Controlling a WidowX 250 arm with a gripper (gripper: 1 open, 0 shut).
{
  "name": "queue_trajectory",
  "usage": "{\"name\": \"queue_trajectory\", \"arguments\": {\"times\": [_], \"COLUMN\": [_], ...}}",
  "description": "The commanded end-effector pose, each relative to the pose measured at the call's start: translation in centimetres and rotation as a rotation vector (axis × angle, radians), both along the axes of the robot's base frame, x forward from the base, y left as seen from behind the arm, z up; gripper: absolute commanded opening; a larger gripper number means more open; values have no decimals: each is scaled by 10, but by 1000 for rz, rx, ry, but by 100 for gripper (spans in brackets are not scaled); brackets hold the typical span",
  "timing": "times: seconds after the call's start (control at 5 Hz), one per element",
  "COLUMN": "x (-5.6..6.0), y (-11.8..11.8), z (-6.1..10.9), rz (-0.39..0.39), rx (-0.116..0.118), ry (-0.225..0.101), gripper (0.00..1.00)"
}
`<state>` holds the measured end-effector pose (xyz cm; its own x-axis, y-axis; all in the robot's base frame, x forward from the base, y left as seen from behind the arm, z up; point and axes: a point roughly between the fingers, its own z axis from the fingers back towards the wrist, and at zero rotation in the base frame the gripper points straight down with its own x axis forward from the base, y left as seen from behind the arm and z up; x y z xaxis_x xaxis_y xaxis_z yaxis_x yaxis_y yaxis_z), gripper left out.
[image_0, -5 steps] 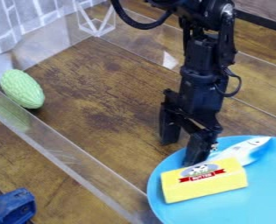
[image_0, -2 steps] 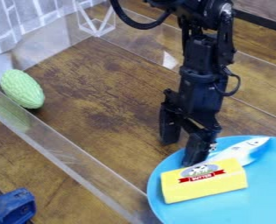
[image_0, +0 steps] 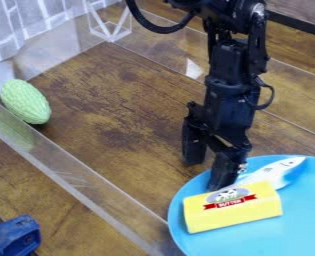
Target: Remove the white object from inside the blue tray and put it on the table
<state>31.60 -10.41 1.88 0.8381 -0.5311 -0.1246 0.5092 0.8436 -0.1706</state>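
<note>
"Where is the white piece you're after?"

"The white fish-shaped piece lies inside the blue tray, beside the yellow block with its red-and-white label. Its tip, with the dark dot, points away from my arm, and its other end runs in close to my fingers and the block."

"How do you expect it to handle?"

"Light, I'd guess, and fairly stiff, like molded plastic. The surface looks smooth, so it may slip or swivel if I catch it off-center. I doubt it's fragile, but a gentle squeeze should do."

"Where would you take hold?"

"Across the narrow width, around the middle of the body. The pointed tip would be a poor spot, since the piece could pivot there. I'd want to keep a finger from catching the block, too."

"And your gripper?"

"Spread wide, with nothing pinched between the fingers. One reaches over the tray's rim near the block; the other is out toward the brown table. Whether the nearer finger touches the block or the white piece, I can't tell from this view. I judge I need to shift farther over the tray before closing."
</note>
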Motion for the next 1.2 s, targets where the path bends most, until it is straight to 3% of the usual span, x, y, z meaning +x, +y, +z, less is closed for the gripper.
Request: {"name": "queue_trajectory", "arguments": {"times": [0.0,1.0], "x": [-6,-9], "y": [-3,-9], "z": [-12,-13], "rz": [-27,-61], "rx": [-10,-19], "ry": [43,66], "gripper": [100,100]}}
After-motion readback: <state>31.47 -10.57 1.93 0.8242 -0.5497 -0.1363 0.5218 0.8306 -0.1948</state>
